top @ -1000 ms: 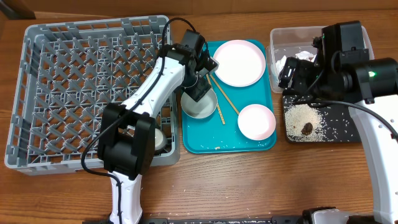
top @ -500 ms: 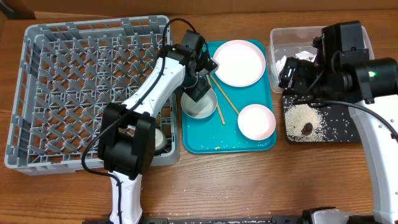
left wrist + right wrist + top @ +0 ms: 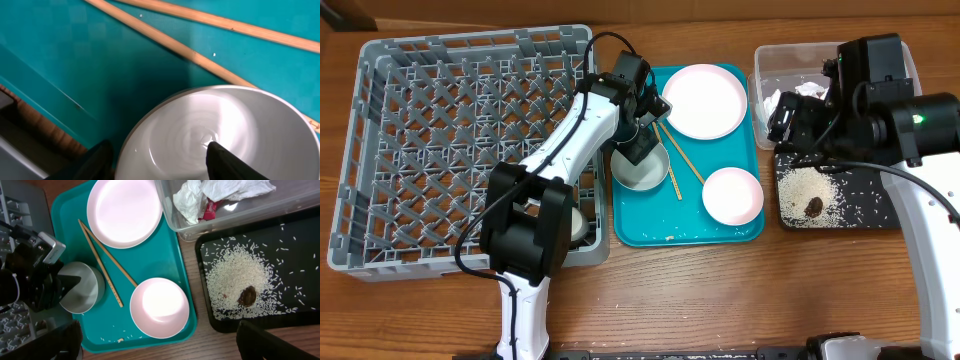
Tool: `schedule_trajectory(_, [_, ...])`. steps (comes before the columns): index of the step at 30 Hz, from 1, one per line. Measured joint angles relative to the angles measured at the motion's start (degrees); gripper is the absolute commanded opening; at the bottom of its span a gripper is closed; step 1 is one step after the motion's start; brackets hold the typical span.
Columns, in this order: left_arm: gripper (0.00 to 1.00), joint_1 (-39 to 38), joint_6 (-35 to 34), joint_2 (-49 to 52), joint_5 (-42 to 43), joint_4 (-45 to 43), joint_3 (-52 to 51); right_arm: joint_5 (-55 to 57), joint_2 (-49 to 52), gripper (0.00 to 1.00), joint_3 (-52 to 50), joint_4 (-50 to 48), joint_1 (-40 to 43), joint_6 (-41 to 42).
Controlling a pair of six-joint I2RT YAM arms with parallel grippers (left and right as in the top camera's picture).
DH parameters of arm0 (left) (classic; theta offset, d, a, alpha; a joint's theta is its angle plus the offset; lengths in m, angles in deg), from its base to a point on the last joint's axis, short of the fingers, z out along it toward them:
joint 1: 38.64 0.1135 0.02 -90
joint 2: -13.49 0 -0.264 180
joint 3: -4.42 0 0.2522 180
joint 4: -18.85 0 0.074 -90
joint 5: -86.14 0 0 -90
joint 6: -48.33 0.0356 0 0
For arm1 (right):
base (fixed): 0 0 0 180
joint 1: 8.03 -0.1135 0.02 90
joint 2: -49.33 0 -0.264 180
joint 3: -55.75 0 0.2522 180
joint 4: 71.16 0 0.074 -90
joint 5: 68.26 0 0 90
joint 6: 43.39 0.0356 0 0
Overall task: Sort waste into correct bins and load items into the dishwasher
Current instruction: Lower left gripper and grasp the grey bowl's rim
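Observation:
My left gripper point(image 3: 642, 140) point(image 3: 160, 165) is open, low over a whitish bowl point(image 3: 642, 172) point(image 3: 215, 130) on the teal tray point(image 3: 640, 225); one finger is outside the rim and one inside. Two chopsticks point(image 3: 677, 160) point(image 3: 200, 55) lie beside it. A pink plate point(image 3: 705, 100) and a second bowl point(image 3: 732, 195) are on the same tray. My right gripper point(image 3: 800, 125) point(image 3: 160, 345) is open and empty, high above the tray's right edge. White and red wrappers point(image 3: 220, 192) lie in the clear tub point(image 3: 770, 60). Rice point(image 3: 235, 280) and a brown lump point(image 3: 814, 207) lie on the black tray point(image 3: 860, 215).
The grey dish rack point(image 3: 380, 150) fills the left side; a small white cup point(image 3: 580, 226) sits in its near right corner, partly hidden by my left arm. A few rice grains point(image 3: 120, 339) lie on the teal tray's near edge. Bare wooden table runs along the front.

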Motion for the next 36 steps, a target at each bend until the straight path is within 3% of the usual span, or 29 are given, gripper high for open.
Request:
schedule_trajectory(6, [0.48, 0.0, 0.07, 0.02, -0.02, -0.13, -0.02, 0.02, 0.0, 1.0, 0.0, 0.02, -0.02, 0.0])
schedule_trajectory(12, [0.45, 0.0, 0.04, 0.02, -0.02, -0.13, -0.02, 0.02, 0.0, 1.0, 0.0, 0.02, -0.02, -0.04])
schedule_trajectory(18, [0.32, 0.0, 0.17, 0.02, -0.02, -0.63, -0.02, -0.02, 0.0, 1.0, 0.0, 0.0, 0.0, -0.24])
schedule_trajectory(23, [0.29, 0.0, 0.2, 0.02, -0.02, -0.66, -0.02, 0.02, 0.0, 1.0, 0.0, 0.0, -0.02, -0.26])
schedule_trajectory(29, [0.34, 0.0, 0.17, 0.02, -0.02, -0.72, -0.02, 0.02, 0.0, 1.0, 0.0, 0.0, 0.0, -0.24])
schedule_trajectory(36, [0.33, 0.0, 0.17, 0.02, -0.02, -1.01, -0.11, 0.02, 0.0, 1.0, 0.0, 0.02, 0.0, -0.87])
